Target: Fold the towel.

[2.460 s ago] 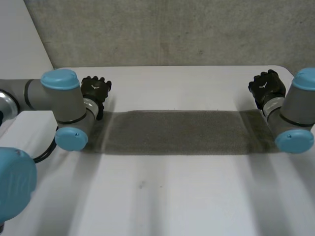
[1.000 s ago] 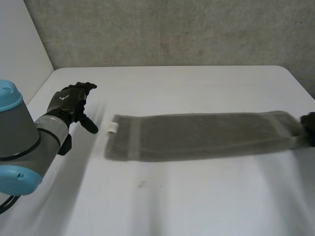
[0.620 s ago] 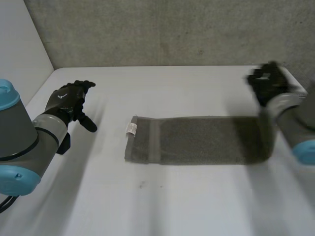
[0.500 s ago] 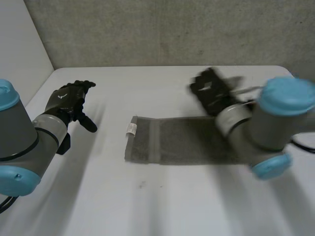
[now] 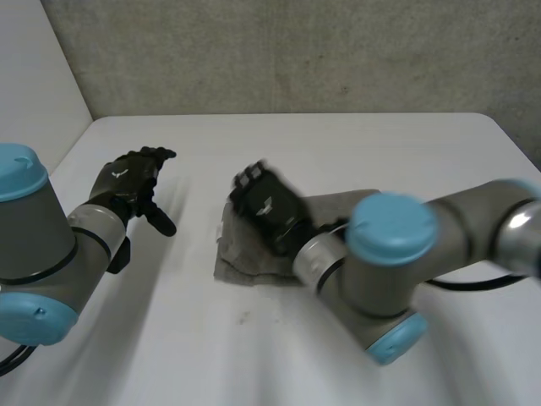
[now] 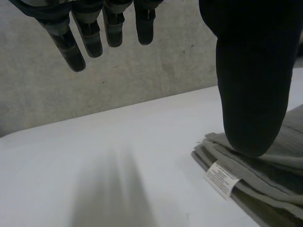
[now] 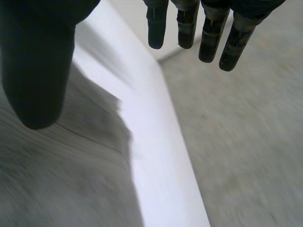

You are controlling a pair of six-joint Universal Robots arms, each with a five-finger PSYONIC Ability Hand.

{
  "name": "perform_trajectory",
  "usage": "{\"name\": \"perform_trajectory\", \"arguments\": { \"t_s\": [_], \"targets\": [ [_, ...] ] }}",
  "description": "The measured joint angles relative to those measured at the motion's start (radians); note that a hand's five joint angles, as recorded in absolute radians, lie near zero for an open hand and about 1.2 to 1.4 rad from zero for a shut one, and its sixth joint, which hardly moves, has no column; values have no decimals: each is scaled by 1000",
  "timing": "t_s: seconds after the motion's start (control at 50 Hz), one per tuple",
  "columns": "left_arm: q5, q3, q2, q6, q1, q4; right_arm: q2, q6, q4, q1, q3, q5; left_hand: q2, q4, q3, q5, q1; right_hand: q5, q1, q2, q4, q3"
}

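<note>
right hand [image 5: 269,211], fingers apart, over the folded towel [image 5: 241,267]; left hand [image 5: 127,183], fingers apart, beside it

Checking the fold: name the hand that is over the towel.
The right hand, fingers straight, is above the towel; the left hand hangs over bare table beside it.

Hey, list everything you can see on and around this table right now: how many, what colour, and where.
towel: one, grey, folded in layers, middle of the table.
label: one, white, on the towel's end nearest the left hand.
table: one, white, under the towel.
wall: one, grey, behind the table.
left hand: one, black, open, beside the towel, apart from it.
right hand: one, black, open, over the towel.
</note>
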State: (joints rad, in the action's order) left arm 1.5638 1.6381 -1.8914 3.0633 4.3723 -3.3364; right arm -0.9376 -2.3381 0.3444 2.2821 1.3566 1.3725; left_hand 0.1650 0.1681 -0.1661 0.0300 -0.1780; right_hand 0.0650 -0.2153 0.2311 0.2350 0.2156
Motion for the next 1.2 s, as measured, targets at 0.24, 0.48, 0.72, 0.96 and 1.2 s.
{"name": "perform_trajectory", "arguments": {
  "t_s": [0.24, 0.48, 0.72, 0.96, 1.2],
  "targets": [
    [-3, -26, -3, 10, -83, -34, -205, -443, -210, -326, 229, -11, 0, 0, 0, 0, 0, -3, 0, 0, 0, 0],
    [6, -182, -201, 40, -212, -52, -169, -469, -158, -525, 385, -144, 0, 0, 0, 0, 0, 489, -432, 539, 516, 535],
    [31, -154, -193, 145, -218, -42, -154, -394, 30, -530, 348, -84, 0, 0, 0, 0, 0, 897, -695, 942, 957, 967],
    [83, -53, 12, 143, -164, -45, -126, -351, -62, -209, 26, -61, 0, 0, 0, 0, 0, 912, -695, 942, 958, 971],
    [114, 5, 82, 141, -112, -47, 82, -226, -145, 73, -58, -82, 0, 0, 0, 0, 0, 875, -685, 887, 897, 916]
  ]
}}
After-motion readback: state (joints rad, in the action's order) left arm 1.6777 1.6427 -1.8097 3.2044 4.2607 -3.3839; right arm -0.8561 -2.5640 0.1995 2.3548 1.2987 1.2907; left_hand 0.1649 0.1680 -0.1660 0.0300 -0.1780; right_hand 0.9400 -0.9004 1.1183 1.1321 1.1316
